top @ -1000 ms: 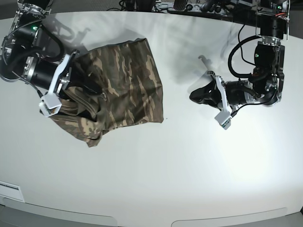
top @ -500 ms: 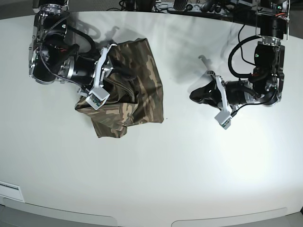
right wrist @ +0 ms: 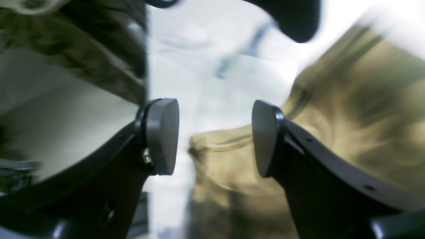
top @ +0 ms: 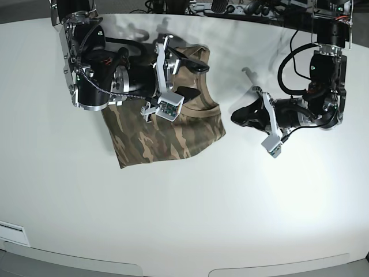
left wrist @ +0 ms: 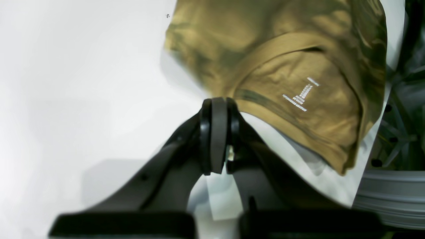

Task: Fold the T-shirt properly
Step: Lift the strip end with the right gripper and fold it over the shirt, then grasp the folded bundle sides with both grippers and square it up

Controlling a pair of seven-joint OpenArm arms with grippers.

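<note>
The camouflage T-shirt (top: 164,133) lies folded into a rough rectangle left of the table's middle, its tan collar (top: 199,111) along the upper right edge. My right gripper (top: 192,79) hovers open over the shirt's far right corner, nothing between its fingers. In the right wrist view its gripper (right wrist: 214,137) shows a wide gap between the pads, with blurred tan cloth (right wrist: 348,116) below. My left gripper (top: 235,118) hovers shut and empty over the bare table right of the shirt. In the left wrist view the gripper (left wrist: 217,132) has its pads pressed together just short of the T-shirt (left wrist: 298,66).
The white table (top: 230,202) curves along the front edge. Cables and equipment (top: 230,7) line the back edge. A small white label (top: 11,234) sits at the front left. Grey ribbed equipment stands beyond the shirt in the left wrist view.
My right arm swept rightward across the shirt, carrying cloth over it, then opened and let go. The shirt now lies flatter and folded. The left arm has not moved.
</note>
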